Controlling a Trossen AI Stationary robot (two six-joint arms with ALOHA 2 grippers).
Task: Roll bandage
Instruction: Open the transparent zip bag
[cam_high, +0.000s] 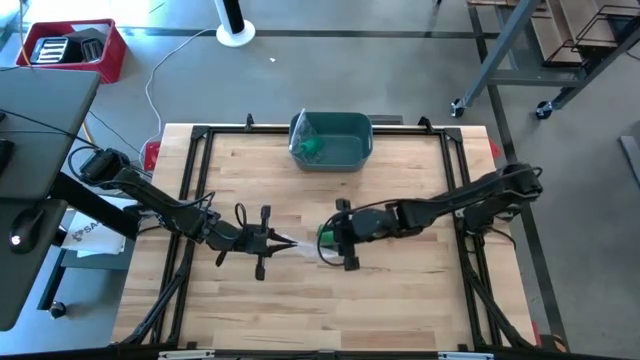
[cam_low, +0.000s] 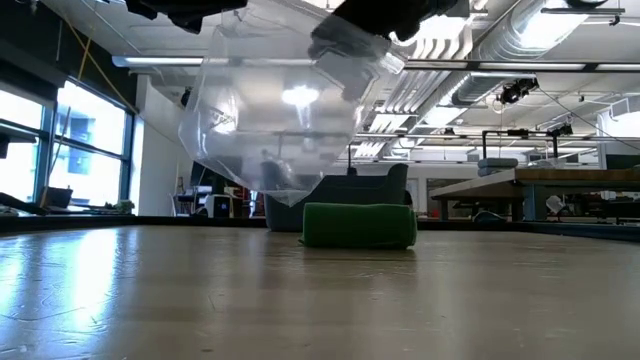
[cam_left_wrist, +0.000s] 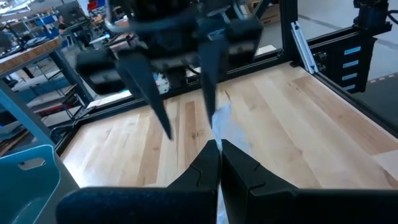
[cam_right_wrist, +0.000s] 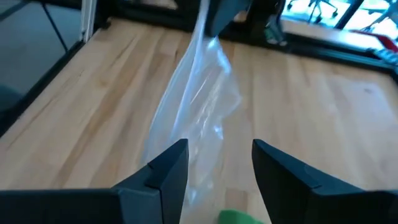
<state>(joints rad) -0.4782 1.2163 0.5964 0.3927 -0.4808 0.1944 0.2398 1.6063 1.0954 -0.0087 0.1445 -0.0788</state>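
A clear plastic bag (cam_low: 270, 130) hangs over the middle of the table, between my two grippers. My left gripper (cam_left_wrist: 219, 149) is shut on it. My right gripper (cam_right_wrist: 217, 163) faces it from the table's right, open, one finger on either side of the bag's (cam_right_wrist: 199, 106) upper part. A green rolled bandage (cam_low: 358, 225) lies on the table on its side, just below my right gripper (cam_high: 335, 242) and outside the bag (cam_high: 300, 245). My left gripper pinches the bag's upper end (cam_left_wrist: 219, 127) between its two shut fingers, coming nearly level from the table's left. The bag hangs slack below the fingers, its bottom (cam_low: 290, 198) clear of the table. My right gripper stands open around the bag; whether a finger (cam_right_wrist: 168, 171) touches the film I cannot tell.
A teal bin (cam_high: 345, 152) holding something green stands at the table's far edge, behind the roll. Black frame rails (cam_high: 190, 200) run along the table's left and right sides. Bare wood lies toward the near edge.
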